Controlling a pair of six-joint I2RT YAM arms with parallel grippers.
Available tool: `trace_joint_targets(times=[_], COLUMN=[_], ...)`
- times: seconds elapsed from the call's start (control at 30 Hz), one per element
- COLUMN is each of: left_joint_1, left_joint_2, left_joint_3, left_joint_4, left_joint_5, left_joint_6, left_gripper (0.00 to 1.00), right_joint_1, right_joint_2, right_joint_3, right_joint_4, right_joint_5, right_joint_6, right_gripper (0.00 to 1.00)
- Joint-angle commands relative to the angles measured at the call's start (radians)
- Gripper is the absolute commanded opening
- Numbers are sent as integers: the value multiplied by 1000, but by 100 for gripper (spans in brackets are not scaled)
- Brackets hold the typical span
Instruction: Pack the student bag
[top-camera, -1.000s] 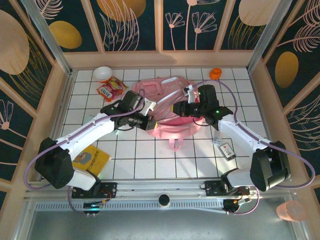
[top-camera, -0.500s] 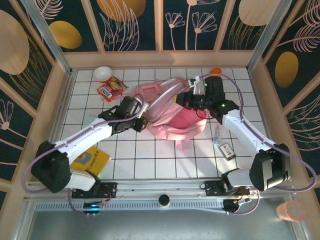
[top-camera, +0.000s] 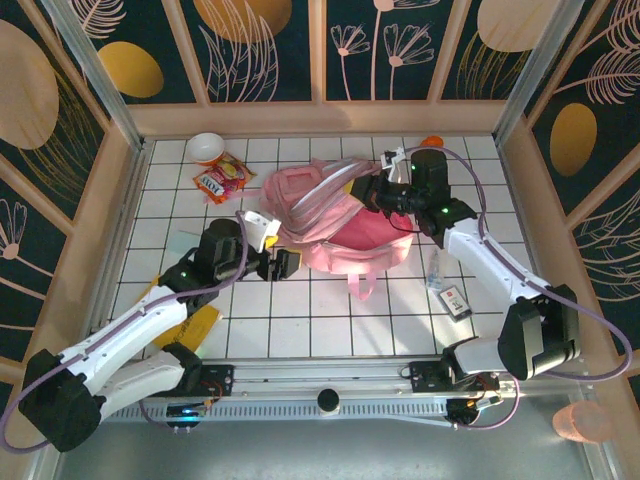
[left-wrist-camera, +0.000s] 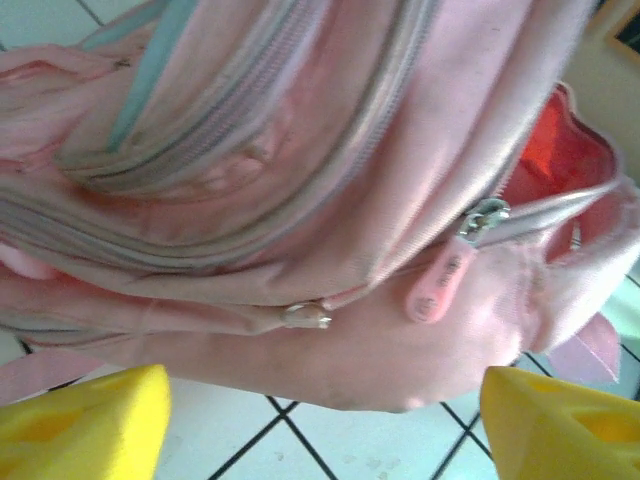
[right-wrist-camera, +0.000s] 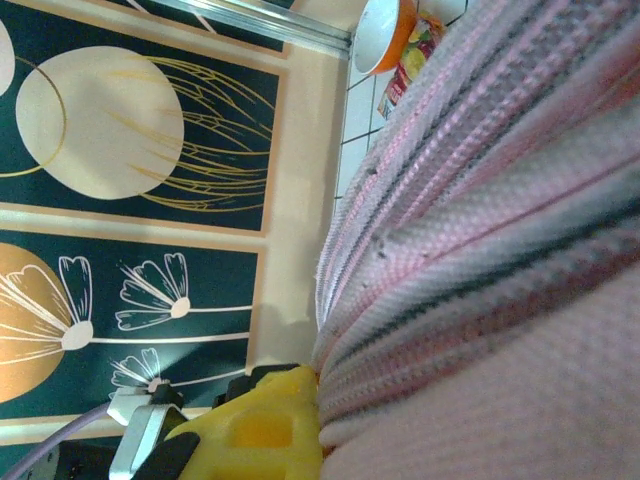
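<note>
Pinching student bag (top-camera: 365, 240) at one o'clock: your right gripper (top-camera: 374, 192); left gripper (top-camera: 278, 264) gapes at eight, its camera revealing zip pull (left-wrist-camera: 440, 285).

- Large soft pink fabric backpack (top-camera: 345, 215): left wrist view, cropped at top, left and right edges, close and soft-focused. Right wrist view, cropped at 3 edges, woven strap ribs blurred.
- Left gripper (left-wrist-camera: 322, 410): 2 yellow pads (left-wrist-camera: 85, 420) cut by lower edge.
- Right gripper (top-camera: 384, 192): tips buried in backpack fabric from above; 1 yellow finger (right-wrist-camera: 265, 430) cut by lower edge.
- Flat yellow book (top-camera: 198, 322): largely under left arm (top-camera: 130, 330).
- Red-orange snack packet (top-camera: 222, 181): lettering too small to read.
- Small orange object (top-camera: 431, 146), far edge: kind unclear.
- Round white bowl (right-wrist-camera: 383, 35): cropped at top.
</note>
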Motion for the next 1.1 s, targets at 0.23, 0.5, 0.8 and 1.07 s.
trace_joint_targets(times=[0.23, 0.5, 0.8, 1.07], left_joint_1=[0, -1, 0, 0], left_joint_2=[111, 160, 239, 258], left_joint_3=[19, 2, 86, 161], left_joint_4=[115, 272, 288, 307], left_joint_5=[43, -138, -45, 14], left_joint_6=[458, 554, 631, 535], left_gripper=[96, 93, 11, 0], right_joint_1=[12, 12, 9, 106], right_joint_2=[5, 18, 4, -50], right_joint_3=[70, 71, 71, -88], right_joint_4=[49, 61, 1, 225], right_joint_5=[-106, -136, -107, 121], right_joint_6=[-5, 9, -21, 195], right_gripper=[0, 0, 16, 55])
